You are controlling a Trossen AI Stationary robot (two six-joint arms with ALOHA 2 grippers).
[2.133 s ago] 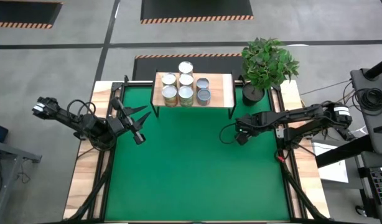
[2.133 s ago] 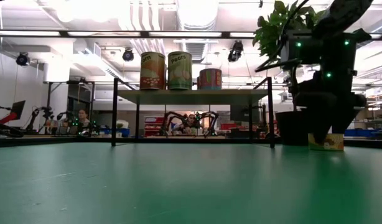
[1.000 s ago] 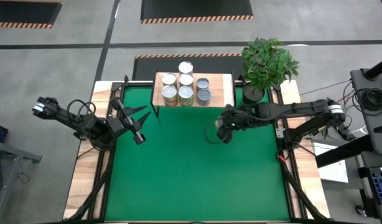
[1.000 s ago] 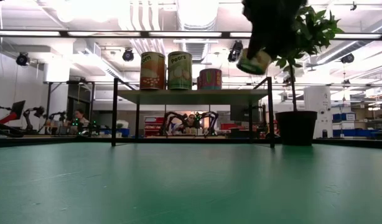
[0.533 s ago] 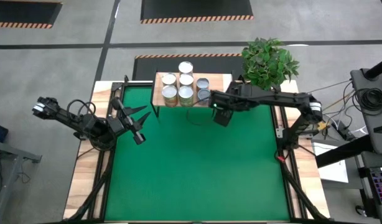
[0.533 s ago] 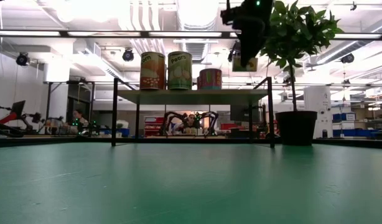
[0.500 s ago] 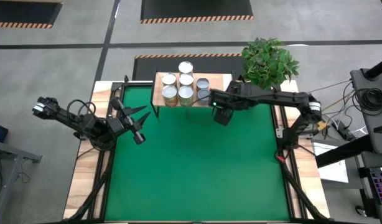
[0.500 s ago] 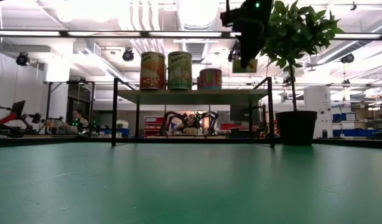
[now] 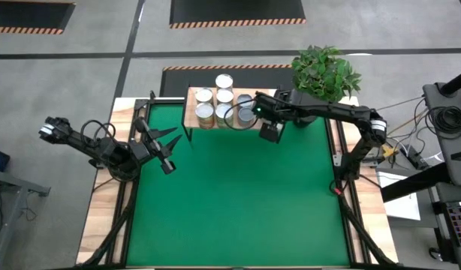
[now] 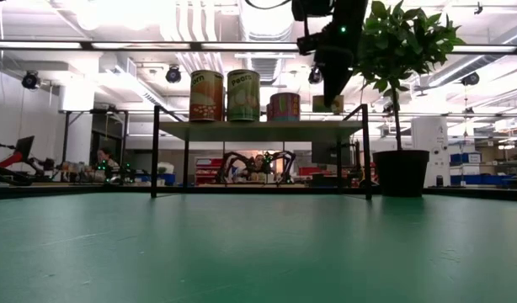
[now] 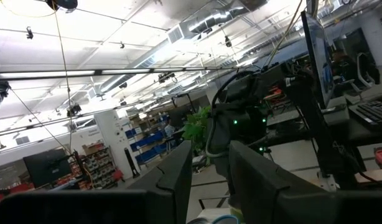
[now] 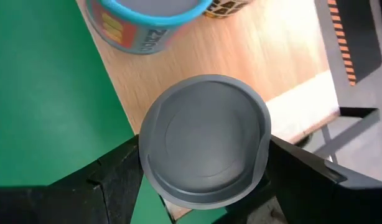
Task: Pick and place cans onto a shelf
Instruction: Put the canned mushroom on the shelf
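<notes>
Above the shelf, at its plant-side end: right gripper clamped on a grey-topped can, one finger on each side of the can, light wood directly beneath. Seven more cans stand grouped on the shelf's other half. Left gripper well away from the shelf, fingers narrowly parted, holding nothing.

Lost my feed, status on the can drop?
Right pincer holds a can over the shelf, not set down. Left pincer idle, empty, table's left. Blue-rimmed can stands close ahead.
</notes>
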